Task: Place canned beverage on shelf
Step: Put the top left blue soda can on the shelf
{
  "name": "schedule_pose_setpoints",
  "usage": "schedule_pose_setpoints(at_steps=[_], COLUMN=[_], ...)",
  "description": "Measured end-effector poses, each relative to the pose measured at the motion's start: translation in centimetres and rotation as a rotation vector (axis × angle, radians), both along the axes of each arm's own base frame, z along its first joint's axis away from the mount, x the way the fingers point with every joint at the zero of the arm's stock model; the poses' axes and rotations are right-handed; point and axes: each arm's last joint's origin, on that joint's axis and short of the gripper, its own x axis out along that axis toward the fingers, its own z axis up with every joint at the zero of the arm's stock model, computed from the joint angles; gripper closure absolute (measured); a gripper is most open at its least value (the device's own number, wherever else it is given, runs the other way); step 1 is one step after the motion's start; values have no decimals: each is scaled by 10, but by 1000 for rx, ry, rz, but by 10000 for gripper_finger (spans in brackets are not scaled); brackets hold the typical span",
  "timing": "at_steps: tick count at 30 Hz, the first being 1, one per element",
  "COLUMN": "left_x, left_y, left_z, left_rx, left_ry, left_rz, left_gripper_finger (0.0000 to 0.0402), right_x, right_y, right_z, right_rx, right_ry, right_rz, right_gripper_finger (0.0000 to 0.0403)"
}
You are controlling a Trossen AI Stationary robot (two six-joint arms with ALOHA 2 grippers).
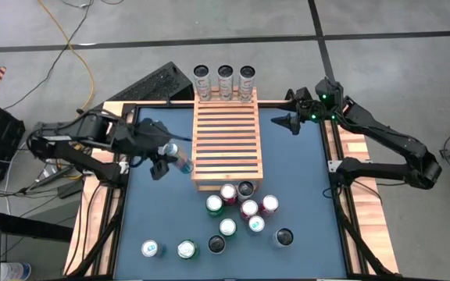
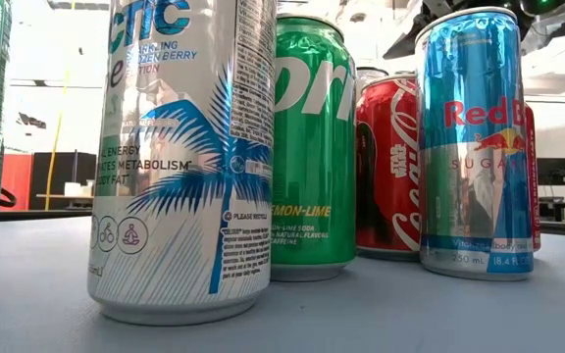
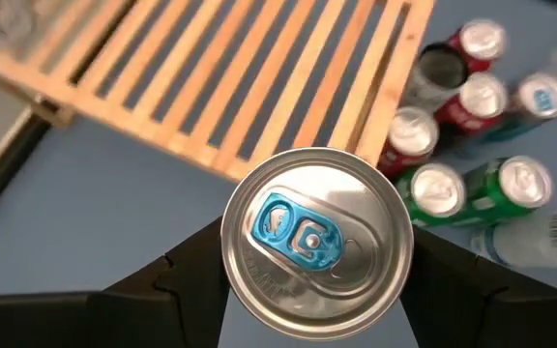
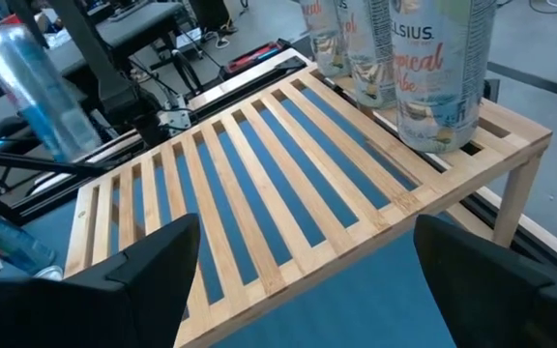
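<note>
**Blue-and-silver can held beside the shelf, not yet placed**

The blue-and-silver can [image 1: 176, 158] sits clamped between the fingers of the left gripper [image 1: 165, 158], tilted, just beside the left edge of the slatted wooden shelf [image 1: 225, 140] and clear of the blue table top [image 1: 155, 211]. In the left wrist view its silver lid with the blue tab [image 3: 303, 234] faces the camera, a dark finger on either side.

Three tall cans [image 1: 224, 81] already stand in a row along the shelf's far edge, so the sensible spot is the free slats in front of them. To do this well, I would bring the can upright first, carry it above the shelf's rim, and lower it so the base spans at least two slats rather than dropping into a gap. Release only once it rests flat.

The right gripper [image 1: 294, 119] waits wide open and empty near the shelf's far right corner. The loose cluster of cans [image 1: 241, 207] by the shelf's near end should be left undisturbed.
</note>
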Motion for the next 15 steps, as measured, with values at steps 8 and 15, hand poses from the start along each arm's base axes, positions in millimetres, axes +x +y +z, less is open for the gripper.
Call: schedule_pose_setpoints(at_steps=[8, 15], left_x=[33, 64], left_y=[35, 81], left_z=[2, 8], left_rx=[174, 291], left_ry=[123, 239], left_rz=[-88, -66], left_gripper_finger=[173, 173], right_x=[0, 0], right_y=[0, 0], right_z=[0, 0], right_rx=[-1, -1], right_ry=[0, 0], right_rz=[-2, -2], right_gripper_finger=[40, 40])
